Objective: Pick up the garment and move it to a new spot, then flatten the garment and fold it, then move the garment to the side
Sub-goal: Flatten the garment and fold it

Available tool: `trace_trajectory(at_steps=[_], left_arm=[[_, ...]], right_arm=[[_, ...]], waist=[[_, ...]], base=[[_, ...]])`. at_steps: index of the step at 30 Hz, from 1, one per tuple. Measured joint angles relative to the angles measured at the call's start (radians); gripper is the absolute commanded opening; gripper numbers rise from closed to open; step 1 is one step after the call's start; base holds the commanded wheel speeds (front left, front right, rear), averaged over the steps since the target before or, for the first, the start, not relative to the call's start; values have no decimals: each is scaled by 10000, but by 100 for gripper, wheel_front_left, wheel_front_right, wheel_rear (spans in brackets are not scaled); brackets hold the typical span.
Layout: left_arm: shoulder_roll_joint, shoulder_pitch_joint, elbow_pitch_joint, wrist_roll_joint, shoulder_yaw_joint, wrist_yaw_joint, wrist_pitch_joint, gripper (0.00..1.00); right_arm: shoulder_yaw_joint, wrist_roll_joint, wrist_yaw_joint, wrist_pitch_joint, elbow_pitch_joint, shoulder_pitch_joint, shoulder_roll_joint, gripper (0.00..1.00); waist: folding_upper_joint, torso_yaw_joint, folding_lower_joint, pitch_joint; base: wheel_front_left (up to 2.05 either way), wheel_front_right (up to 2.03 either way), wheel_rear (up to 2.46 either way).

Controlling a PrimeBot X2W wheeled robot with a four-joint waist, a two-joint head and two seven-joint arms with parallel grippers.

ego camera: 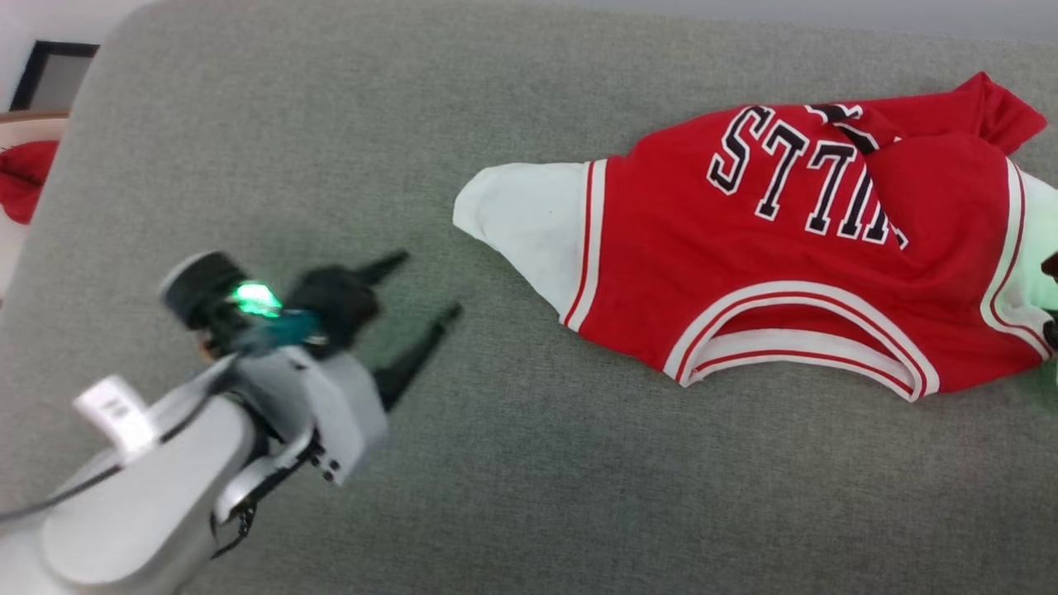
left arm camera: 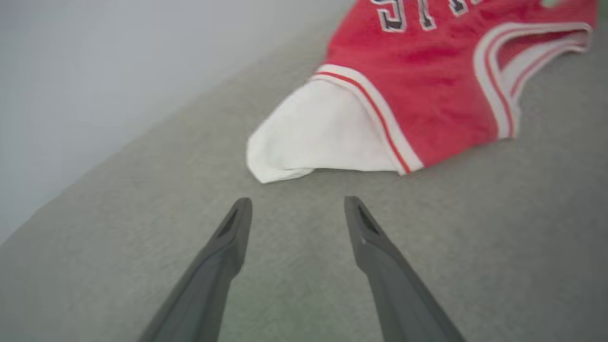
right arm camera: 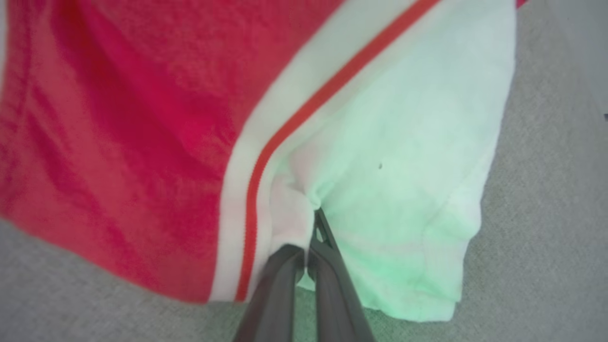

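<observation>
I've got the right gripper (right arm camera: 311, 232) clamped tight on the garment (right arm camera: 118, 118). In the right wrist view its two fingers pinch a fold of white sleeve just beside the red-white stripe trim. The cloth puckers at the pinch point and a greenish light tints the sleeve there.

The left gripper (ego camera: 430, 283) is released, fingers spread wide, nothing between them. In the head view it sits lower left over the bare grey surface (ego camera: 529, 496), pointing toward the garment's other white sleeve, apart from it. The left wrist view agrees: there's a gap between the fingertips (left arm camera: 242, 209) and the sleeve end, no contact.

The garment lies on the grey surface in the right half of the head view, crumpled, not flat. The black white-outlined lettering reads upside down with a red flap folded across part of it, and the neck opening faces the bottom of that view.

A plain red cloth bundle (ego camera: 25, 178) sits past the surface's left edge, well apart.
</observation>
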Motion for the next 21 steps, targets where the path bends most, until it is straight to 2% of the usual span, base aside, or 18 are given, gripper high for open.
trace_trajectory(at_steps=[4, 8, 9, 12, 18, 21], left_arm=[[752, -2003, -272, -915, -2905, -8, 949, 100], [880, -4149, 19, -1569, -5106, -10, 1210, 100], [830, -4501, 134, -1712, -5409, -12, 1225, 100], [604, -5330, 282, -1764, -5626, -10, 1616, 100], [104, -4960, -339, -1011, -5680, -12, 3306, 100], [98, -4966, -401, -869, -5683, -12, 3457, 100]], right_arm=[[29, -38, -4, 31, -125, -259, 79, 0], [10, -186, -4, 165, -330, -495, 98, 0], [0, -226, -4, 196, -391, -523, 98, 0], [-21, -343, -4, 305, -573, -679, 98, 0], [-82, -518, -4, 382, -792, -929, 215, 0], [-90, -546, -4, 414, -848, -1035, 295, 0]], waist=[[0, -106, 0, 206], [0, -201, 0, 468], [0, -226, 0, 531], [0, -304, 0, 722], [0, -516, 0, 1051], [0, -624, 0, 1162]], base=[[0, 0, 0], [0, 0, 0], [0, 0, 0], [0, 0, 0], [0, 0, 0], [0, 0, 0]])
